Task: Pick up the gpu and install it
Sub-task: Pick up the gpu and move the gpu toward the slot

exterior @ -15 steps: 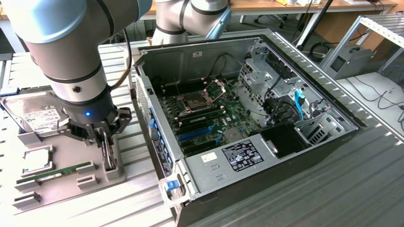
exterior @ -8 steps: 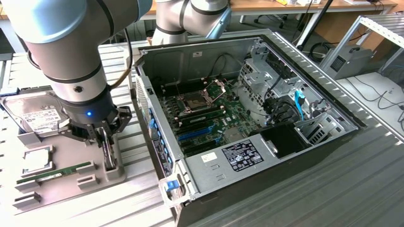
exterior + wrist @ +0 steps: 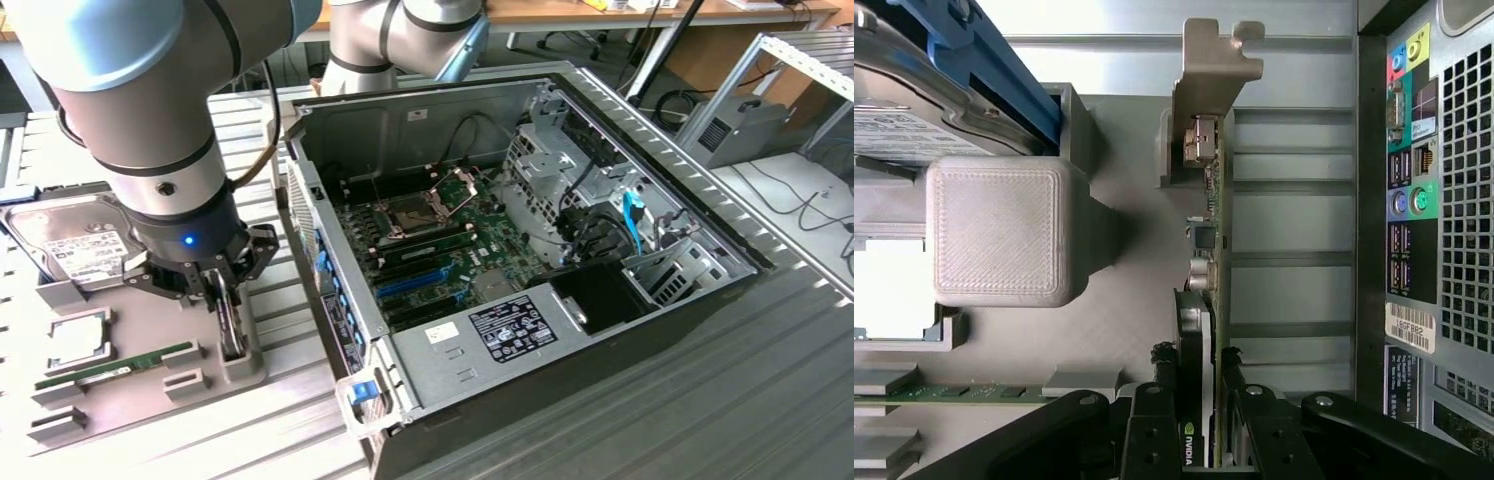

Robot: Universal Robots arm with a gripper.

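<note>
A green Nvidia eye logo [image 3: 1187,447] marks the gpu [image 3: 1194,340]'s black face. The code on the case sticker [image 3: 1410,327] is small but partly readable.

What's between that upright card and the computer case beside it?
Bare ribbed tabletop between the gpu and the computer case, in the wrist view.

Bright light is glinting on the ribbed metal table [image 3: 694,400]; a wooden bench [image 3: 561,12] is standing with cables [image 3: 574,42] hanging beneath.

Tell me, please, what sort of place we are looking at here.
Probably a robotics lab or workshop set up for PC assembly: an open computer case on a ribbed metal table, a grey parts tray holding a hard drive and the gpu, and a wooden workbench behind.
</note>
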